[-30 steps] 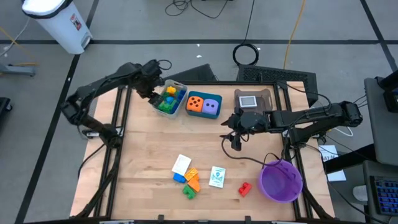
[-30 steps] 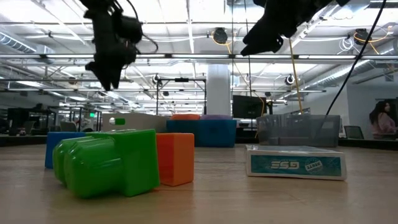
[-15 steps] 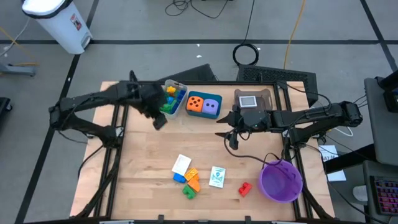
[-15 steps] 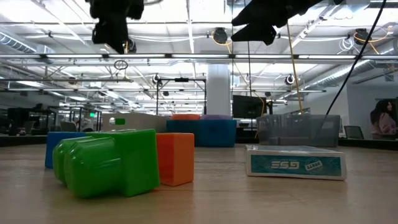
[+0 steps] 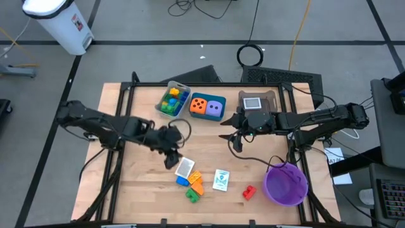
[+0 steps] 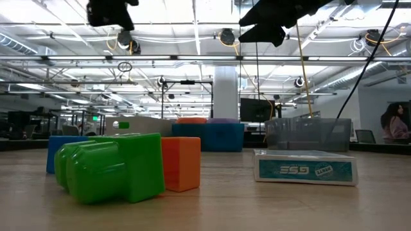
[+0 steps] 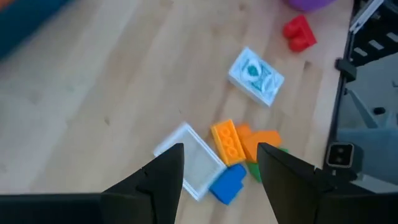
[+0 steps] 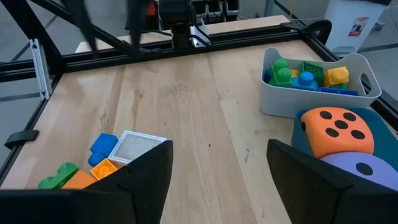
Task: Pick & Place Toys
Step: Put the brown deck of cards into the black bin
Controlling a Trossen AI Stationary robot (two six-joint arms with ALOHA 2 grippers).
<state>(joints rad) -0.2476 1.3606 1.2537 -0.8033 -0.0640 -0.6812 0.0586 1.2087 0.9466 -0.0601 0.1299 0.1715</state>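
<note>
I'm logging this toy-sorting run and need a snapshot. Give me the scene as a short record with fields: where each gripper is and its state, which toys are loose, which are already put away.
left gripper: open, empty, above the white card
right gripper: open, empty, mid-table, right of centre
loose on table: white card, blue brick, orange bricks, green brick, second card, red brick
grey tray: holds coloured bricks
teal tray: holds orange die and purple die
purple bowl: front right corner
</note>
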